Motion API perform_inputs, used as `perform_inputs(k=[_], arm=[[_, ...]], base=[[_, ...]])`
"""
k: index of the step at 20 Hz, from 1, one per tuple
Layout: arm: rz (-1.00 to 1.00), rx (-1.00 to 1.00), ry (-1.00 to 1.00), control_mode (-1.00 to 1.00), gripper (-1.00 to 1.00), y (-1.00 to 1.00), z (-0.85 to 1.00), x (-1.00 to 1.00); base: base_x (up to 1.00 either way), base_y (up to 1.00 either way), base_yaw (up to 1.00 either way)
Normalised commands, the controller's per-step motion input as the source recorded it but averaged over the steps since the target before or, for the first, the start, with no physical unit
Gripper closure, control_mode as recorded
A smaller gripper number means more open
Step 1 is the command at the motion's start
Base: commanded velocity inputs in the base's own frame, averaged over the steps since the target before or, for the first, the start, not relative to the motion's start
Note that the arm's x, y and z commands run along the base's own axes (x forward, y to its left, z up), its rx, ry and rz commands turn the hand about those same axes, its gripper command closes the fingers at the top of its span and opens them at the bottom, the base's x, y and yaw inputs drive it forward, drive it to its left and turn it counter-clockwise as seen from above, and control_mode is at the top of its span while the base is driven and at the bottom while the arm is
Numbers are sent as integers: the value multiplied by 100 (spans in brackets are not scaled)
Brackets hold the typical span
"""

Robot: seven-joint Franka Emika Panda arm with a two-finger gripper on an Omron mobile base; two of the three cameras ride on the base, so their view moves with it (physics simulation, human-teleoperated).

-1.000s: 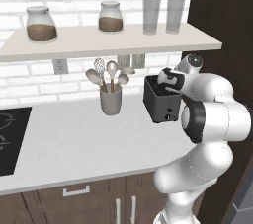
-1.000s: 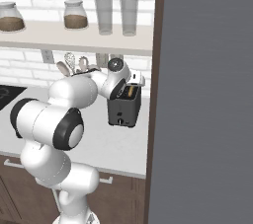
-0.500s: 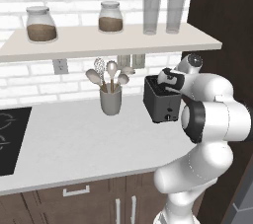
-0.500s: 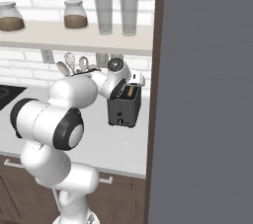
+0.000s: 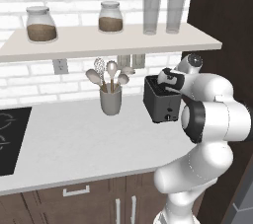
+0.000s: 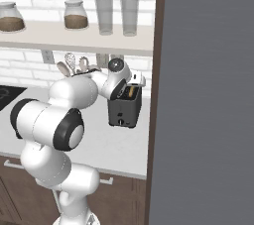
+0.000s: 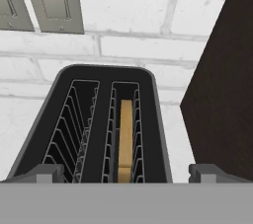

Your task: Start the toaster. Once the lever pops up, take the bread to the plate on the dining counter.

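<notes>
The dark grey toaster [image 5: 159, 103] stands on the pale worktop by the brick wall, close to a tall dark panel. In the hand view I look straight down into the toaster [image 7: 64, 119]; the tan bread [image 7: 126, 136] stands on edge, sunk in the right slot, and the left slot is bare. The bread's top [image 6: 131, 91] also peeks out in the right base view. My gripper [image 7: 126, 172] hovers just above the toaster's near end, open wide, with nothing between its fingertips [image 7: 47, 171]. From the side, the gripper [image 5: 166, 81] sits over the toaster top. The plate and the dining counter are out of view.
A grey utensil cup [image 5: 110, 101] with spoons stands left of the toaster. A shelf [image 5: 99, 43] above carries jars and glasses. The dark panel [image 5: 227, 30] walls off the right side. A black cooktop [image 5: 10, 139] lies at far left. Wall outlets [image 7: 52, 1] sit behind the toaster.
</notes>
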Motion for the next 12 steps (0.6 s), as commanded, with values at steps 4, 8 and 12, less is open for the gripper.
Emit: perform_inputs(k=[4, 8, 12], arm=[[0, 0, 0, -100, -100, 0, 0, 0], [0, 0, 0, -100, -100, 0, 0, 0], [0, 0, 0, -100, -100, 0, 0, 0]], base=[[0, 0, 0], [0, 0, 0], [0, 0, 0]])
